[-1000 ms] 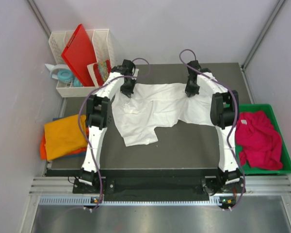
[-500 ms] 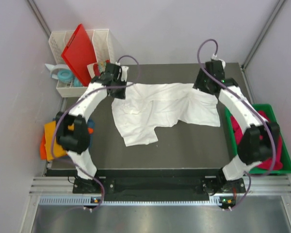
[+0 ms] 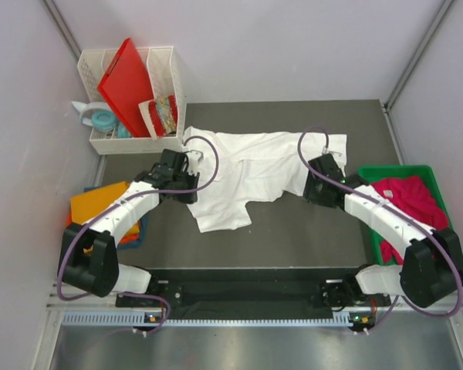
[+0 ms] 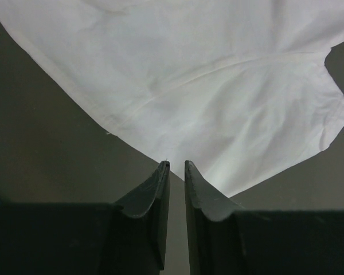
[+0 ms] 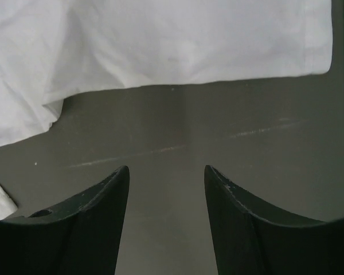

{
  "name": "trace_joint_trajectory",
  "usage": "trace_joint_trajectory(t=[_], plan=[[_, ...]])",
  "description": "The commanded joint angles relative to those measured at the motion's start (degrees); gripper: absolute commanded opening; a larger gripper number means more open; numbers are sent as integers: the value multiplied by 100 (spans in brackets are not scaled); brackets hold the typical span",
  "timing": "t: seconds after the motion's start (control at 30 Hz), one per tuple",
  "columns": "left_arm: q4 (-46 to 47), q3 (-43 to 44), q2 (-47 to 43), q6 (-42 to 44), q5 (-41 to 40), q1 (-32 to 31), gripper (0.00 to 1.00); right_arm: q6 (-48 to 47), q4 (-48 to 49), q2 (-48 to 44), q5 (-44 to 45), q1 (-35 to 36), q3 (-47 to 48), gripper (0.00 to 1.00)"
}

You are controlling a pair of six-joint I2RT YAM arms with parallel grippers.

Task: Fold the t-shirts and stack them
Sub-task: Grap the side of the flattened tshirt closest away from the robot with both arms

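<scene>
Enclosing dark table (image 3: 293, 223), pale walls (image 3: 293, 46), white t-shirt (image 3: 255, 166)

The dark table (image 3: 293, 231) carries a spread, rumpled white t-shirt (image 3: 247, 166).

The top camera looks steeply down from high at the near side, covering the whole table (image 3: 293, 231). Each wrist camera sits low and close, facing past its own fingers (image 4: 149, 195) onto the white t-shirt (image 3: 247, 166), which all three views share.
</scene>
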Motion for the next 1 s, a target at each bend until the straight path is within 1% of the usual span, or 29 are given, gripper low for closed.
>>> trace_joint_trajectory(t=[0.0, 0.13, 0.27, 0.3, 0.37, 0.43, 0.53, 0.57, 0.63, 0.67, 0.73, 0.77, 0.8, 0.87, 0.9, 0.93, 0.97], plan=[[193, -92, -111, 193, -58, 13, 20, 686, -46, -652, 462, 292, -187, 55], [-124, 14, -128, 193, 195, 13, 19, 1038, -142, -952, 778, 740, -354, 55], [-2, -301, -436, 123, 451, 4, 22, 1258, -283, -997, 1024, 1057, -398, 55], [94, -355, -445, 79, 504, 4, 20, 1328, -370, -945, 1164, 1136, -398, 55], [34, -320, -445, 44, 548, -5, 22, 1503, -450, -892, 1297, 1365, -381, 55], [25, -294, -454, 35, 522, -5, 22, 1601, -485, -839, 1368, 1531, -390, 55], [-2, -162, -506, -35, 137, -5, 21, 1750, -468, -795, 1447, 1690, -398, 55], [147, -145, -576, -61, -248, 4, 21, 1777, -476, -760, 1473, 1725, -390, 55], [419, -214, -682, -106, -637, 135, 21, 1812, -494, -733, 1552, 1787, -320, 55], [812, -258, -839, -80, -751, 449, 21, 1803, -520, -698, 1570, 1805, -293, 55], [1323, -459, -1024, -123, -726, 951, 22, 1803, -564, -707, 1649, 1875, -197, 55], [1587, -522, -1173, -123, -648, 1432, 22, 1794, -582, -733, 1667, 1875, -179, 55], [2042, -601, -1227, -54, -603, 1602, 23, 1794, -608, -742, 1719, 1910, -153, 55], [2492, -943, -1323, 113, -516, 1884, 24, 1768, -634, -759, 1754, 1963, -152, 55], [3060, -1109, -1324, 366, -393, 1885, 24, 1768, -643, -768, 1772, 1972, -161, 55], [3353, -1529, -1307, 473, -305, 2007, 24, 1759, -652, -751, 1781, 1989, -161, 55], [3704, -1768, -1298, 753, -209, 2043, 24, 1768, -705, -716, 1772, 1998, -161, 55]])
